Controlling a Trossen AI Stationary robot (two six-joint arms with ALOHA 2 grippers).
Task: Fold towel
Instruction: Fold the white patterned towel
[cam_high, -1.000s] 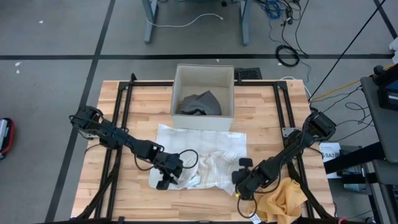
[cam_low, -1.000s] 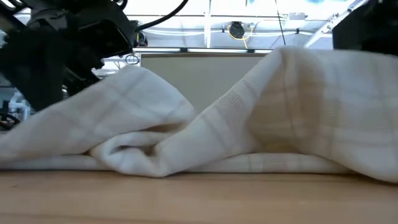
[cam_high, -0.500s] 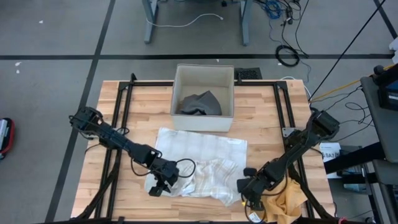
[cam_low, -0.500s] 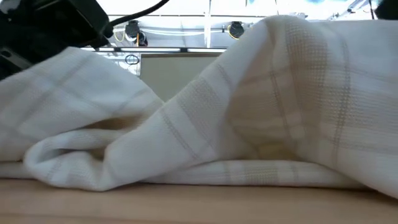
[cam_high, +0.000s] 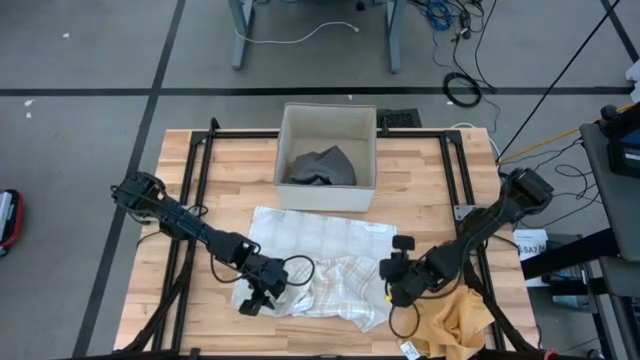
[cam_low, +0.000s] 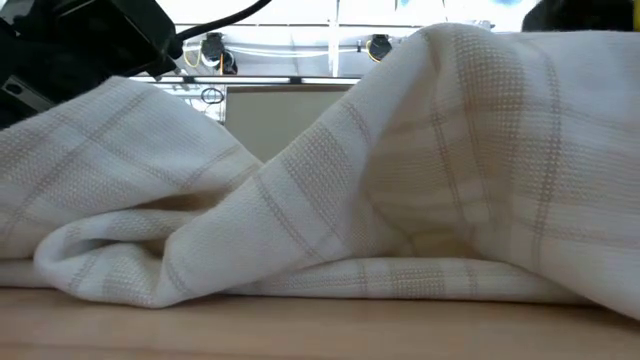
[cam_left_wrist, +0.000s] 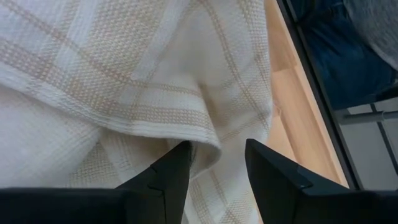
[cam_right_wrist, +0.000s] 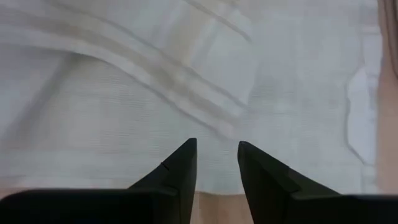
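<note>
The towel (cam_high: 325, 265) lies on the near half of the wooden table (cam_high: 420, 180), in front of the white bin (cam_high: 326, 157): its far part is spread flat, its near part bunched into soft rolls. It is a light, limp waffle-weave cloth, cream with tan plaid stripes, so it should sag and crease wherever it is lifted and slide easily on the smooth planks; the hemmed corners and edges look like the surest places to pinch. The left gripper (cam_high: 257, 297) sits at the near left corner, its 2 fingers parted around a fold of the hem (cam_left_wrist: 208, 152), though whether they actually pinch it I cannot tell. The right gripper (cam_high: 392, 282) hovers at the near right edge, jaws apart with flat cloth showing between them and nothing visibly held. A mustard cloth (cam_high: 455, 320) lies near that arm, and a grey cloth (cam_high: 322, 166) sits crumpled in the bin.
</note>
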